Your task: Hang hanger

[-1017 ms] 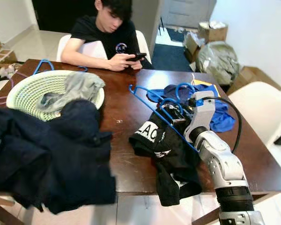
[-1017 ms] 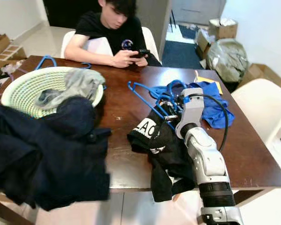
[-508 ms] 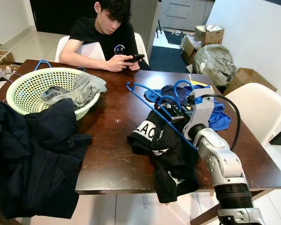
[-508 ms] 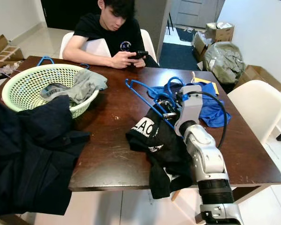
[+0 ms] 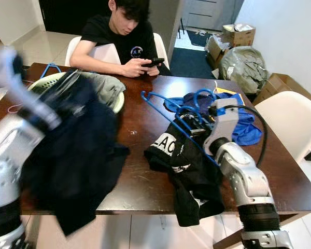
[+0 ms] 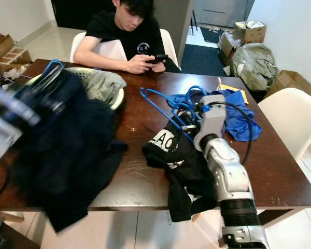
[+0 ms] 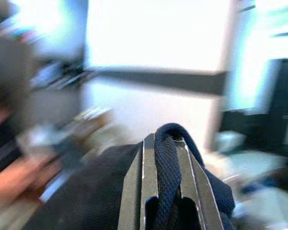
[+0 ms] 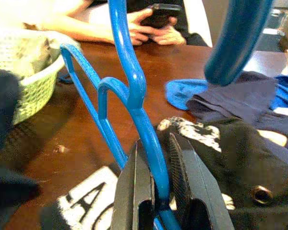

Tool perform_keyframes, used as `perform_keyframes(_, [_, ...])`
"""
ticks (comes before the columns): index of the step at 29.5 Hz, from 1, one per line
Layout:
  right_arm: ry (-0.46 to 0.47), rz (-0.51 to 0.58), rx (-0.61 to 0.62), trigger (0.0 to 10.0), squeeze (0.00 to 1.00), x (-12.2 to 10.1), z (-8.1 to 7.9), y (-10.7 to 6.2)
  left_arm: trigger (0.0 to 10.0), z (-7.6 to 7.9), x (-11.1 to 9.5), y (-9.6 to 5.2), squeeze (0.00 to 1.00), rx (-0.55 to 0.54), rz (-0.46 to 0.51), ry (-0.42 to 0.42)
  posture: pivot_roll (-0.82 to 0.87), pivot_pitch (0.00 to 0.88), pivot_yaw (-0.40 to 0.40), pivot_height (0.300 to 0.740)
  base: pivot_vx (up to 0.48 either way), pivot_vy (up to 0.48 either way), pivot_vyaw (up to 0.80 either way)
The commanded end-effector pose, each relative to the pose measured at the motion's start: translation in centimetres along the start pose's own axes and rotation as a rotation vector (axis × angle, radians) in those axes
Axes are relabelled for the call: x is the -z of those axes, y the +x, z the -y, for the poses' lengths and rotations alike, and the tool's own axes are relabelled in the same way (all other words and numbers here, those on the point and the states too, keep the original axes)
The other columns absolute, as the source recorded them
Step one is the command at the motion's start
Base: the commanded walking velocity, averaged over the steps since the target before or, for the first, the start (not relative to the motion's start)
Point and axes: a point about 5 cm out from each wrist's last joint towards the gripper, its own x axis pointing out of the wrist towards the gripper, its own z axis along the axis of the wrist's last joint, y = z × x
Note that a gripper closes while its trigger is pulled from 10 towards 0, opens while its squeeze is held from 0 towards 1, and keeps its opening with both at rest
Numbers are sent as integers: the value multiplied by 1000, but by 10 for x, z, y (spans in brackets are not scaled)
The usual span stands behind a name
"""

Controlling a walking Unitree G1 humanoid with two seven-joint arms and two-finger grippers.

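While blurred, left gripper [image 7: 164,143] clamps dark garment [image 5: 78,150]; basket [image 5: 114,101] mostly hidden.

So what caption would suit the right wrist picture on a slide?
Right tool shut on a blue hanger above a black printed shirt on the brown table.

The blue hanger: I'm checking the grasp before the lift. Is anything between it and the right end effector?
Nothing visible. The right end effector is already shut on the blue hanger, whose bar runs between its fingers above the black printed shirt.
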Motion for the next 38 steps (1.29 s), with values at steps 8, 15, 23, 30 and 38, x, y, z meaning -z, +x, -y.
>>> perform_keyframes(8, [2,3,29,10000,0,2,5,-3,10000,20,-17,26,0,129,105,-76,129,67,-75,740,0,0,0])
perform_keyframes(15, [2,3,35,10000,0,3,6,-5,10000,-10,-1,1,0,-106,-16,-88,127,69,-72,740,0,0,0])
perform_keyframes(23, [0,-8,23,10000,0,3,6,-4,10000,-60,80,-127,0,-743,-508,-36,137,85,-88,740,0,0,0])
perform_keyframes(30, [-1,-10,7,10000,0,3,2,-2,10000,-68,96,-164,1000,-903,-636,27,132,80,-91,740,0,0,0])
perform_keyframes(38, [-10,-11,10,10000,0,3,6,-4,10000,-81,82,-170,1000,-1012,-641,218,114,73,-91,740,0,0,0])
